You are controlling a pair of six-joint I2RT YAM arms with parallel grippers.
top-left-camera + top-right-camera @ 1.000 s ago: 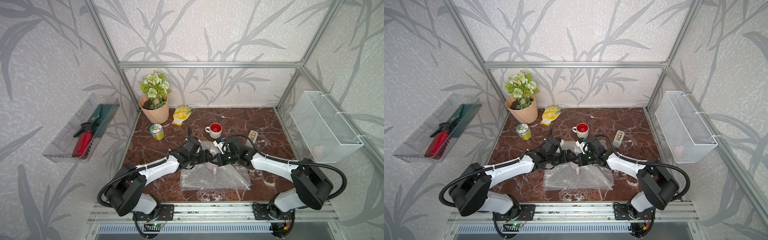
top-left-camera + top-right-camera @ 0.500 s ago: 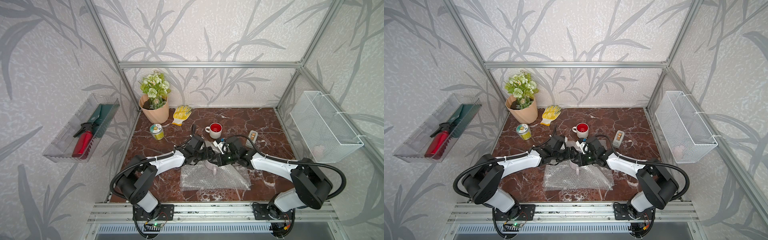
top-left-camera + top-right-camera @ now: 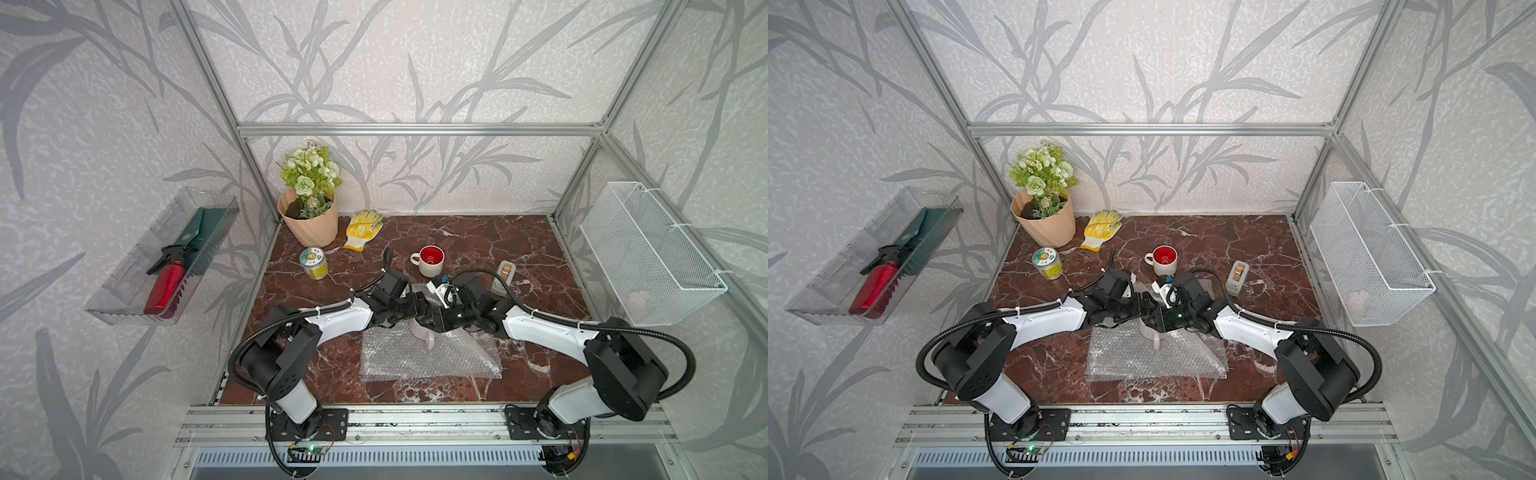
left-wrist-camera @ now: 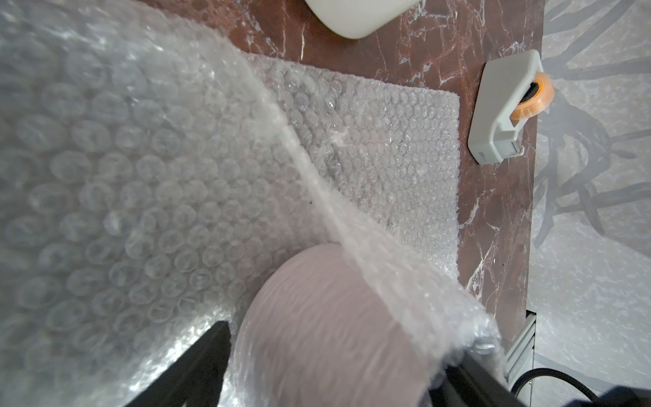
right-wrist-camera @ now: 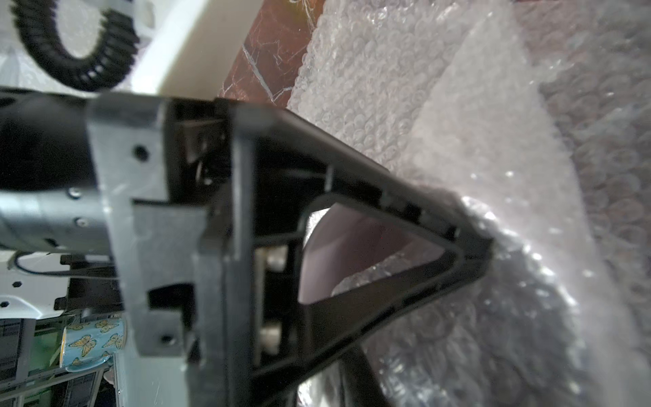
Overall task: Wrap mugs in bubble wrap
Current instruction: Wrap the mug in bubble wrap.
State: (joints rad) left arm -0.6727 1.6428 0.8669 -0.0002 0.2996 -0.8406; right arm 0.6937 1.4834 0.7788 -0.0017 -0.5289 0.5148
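Note:
The pale lilac mug lies on a sheet of bubble wrap at the table's front middle. Both arms meet over it. My left gripper has a finger on each side of the mug, with a raised flap of wrap draped over it. My right gripper is close against the same spot; only one finger shows among the wrap, so its state is unclear. The white mug with a red inside stands upright behind.
Part of the same sheet of wrap lies flat beyond the mug. A tape dispenser sits to the right. A tin can, a yellow glove and a flowerpot stand at the back left. A wire basket hangs on the right wall.
My left arm's elbow has swung in towards the middle and its gripper has shifted slightly back and right at the mug. The right arm has stayed in place.

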